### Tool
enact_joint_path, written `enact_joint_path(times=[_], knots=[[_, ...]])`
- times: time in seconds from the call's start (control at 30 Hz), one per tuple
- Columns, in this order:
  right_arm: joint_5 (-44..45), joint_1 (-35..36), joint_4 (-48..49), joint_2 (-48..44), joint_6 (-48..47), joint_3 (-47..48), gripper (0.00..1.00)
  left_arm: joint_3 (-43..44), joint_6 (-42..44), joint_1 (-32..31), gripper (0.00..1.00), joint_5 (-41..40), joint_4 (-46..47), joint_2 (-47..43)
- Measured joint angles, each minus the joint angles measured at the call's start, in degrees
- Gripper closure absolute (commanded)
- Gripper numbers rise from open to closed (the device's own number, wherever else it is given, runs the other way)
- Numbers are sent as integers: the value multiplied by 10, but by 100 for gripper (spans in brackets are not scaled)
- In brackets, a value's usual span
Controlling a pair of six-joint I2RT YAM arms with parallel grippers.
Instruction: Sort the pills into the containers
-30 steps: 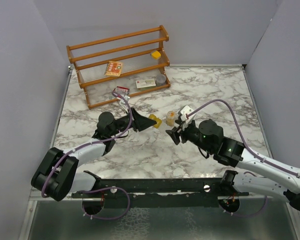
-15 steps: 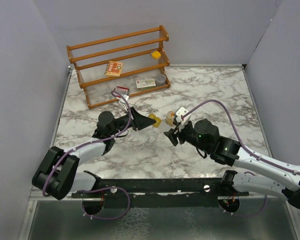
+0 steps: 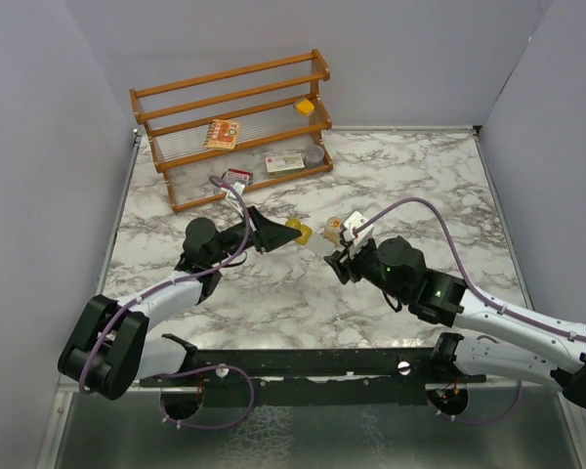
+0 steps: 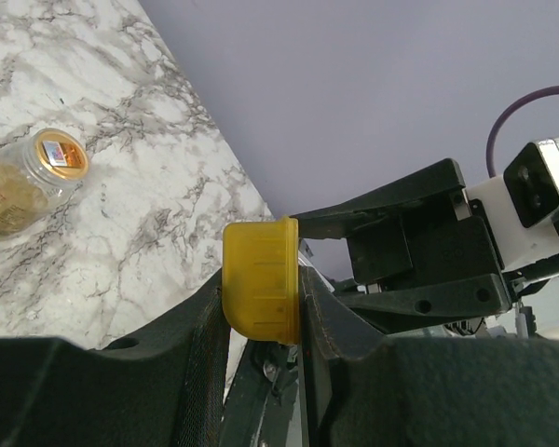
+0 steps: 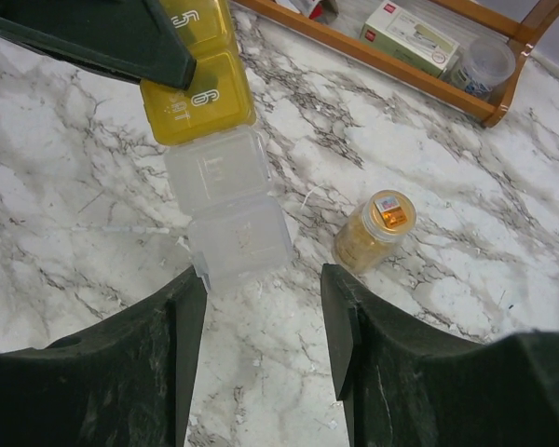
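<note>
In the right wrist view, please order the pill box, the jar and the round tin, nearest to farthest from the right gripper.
1. The pill box: its clear lids lie just ahead of the right gripper.
2. The jar: farther ahead, to the right.
3. The round tin: farthest, on the rack, upper right.

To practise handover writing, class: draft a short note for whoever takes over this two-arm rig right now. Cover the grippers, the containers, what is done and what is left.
Left gripper: shut on the yellow box, holding it out toward the right arm.
Right gripper: open, jaws either side of the box's clear section, not gripping.
Amber jar: standing upright on the marble table, apart from both grippers.
Done: box in hand.
Left: no pills visibly sorted; all sorting remains.
</note>
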Motion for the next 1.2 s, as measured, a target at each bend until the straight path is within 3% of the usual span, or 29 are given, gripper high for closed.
enact_joint_path(times=[0.5,0.93,1.2], knots=[[24,0,50,-25,-5,-21,52,0,-6,1,95,7,0,-4],[26,0,97,-14,-14,-27,64,0,-2,4,95,15,0,-28],[28,0,135,-30,-14,-42,65,0,-1,4,95,23,0,-38]])
